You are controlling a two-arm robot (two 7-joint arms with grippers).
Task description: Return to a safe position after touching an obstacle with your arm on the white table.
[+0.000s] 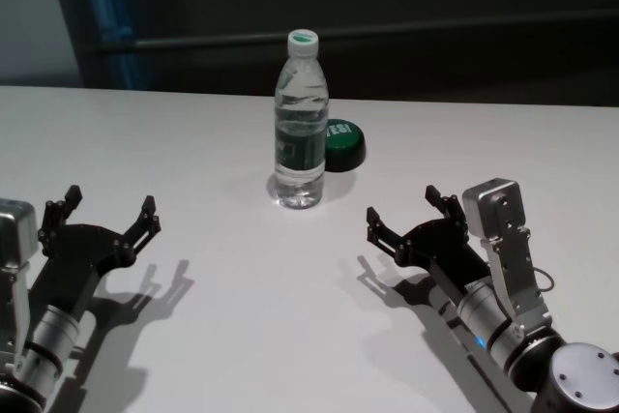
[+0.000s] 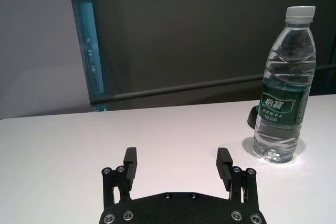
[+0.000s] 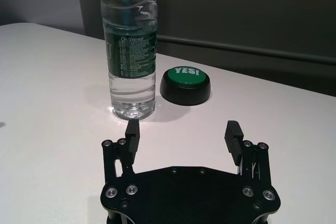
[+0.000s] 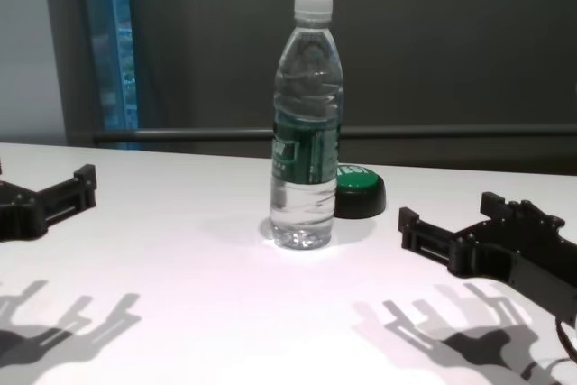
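So, quick look from my remote seat: both arms are low over the white table (image 1: 193,142), one on each side, and neither is touching anything.

My right gripper (image 1: 404,217) has its fingers spread wide and nothing between them. The water bottle (image 1: 300,123) stands upright ahead of it and off toward the left-arm side, clearly apart from the fingertips. From the right wrist camera the bottle (image 3: 130,45) sits just beyond one of the gripper's (image 3: 182,135) fingers, with a gap of bare table between them. The green-topped black button (image 3: 186,84), with "YES!" printed on it, is a bit farther out than the bottle, more or less straight ahead of the open jaws.

My left gripper (image 1: 108,205) is also wide open and empty. The bottle is ahead of it and off toward the right-arm side, well apart. In the left wrist view the bottle (image 2: 286,85) stands past the gripper's (image 2: 178,166) far finger, white cap on top, dark green label with white characters around the middle, water visible inside.

In the chest view the bottle (image 4: 306,123) stands between the two grippers, with the button (image 4: 359,191) tucked just behind it on the right gripper's side. Both arms throw dark shadows on the glossy tabletop.
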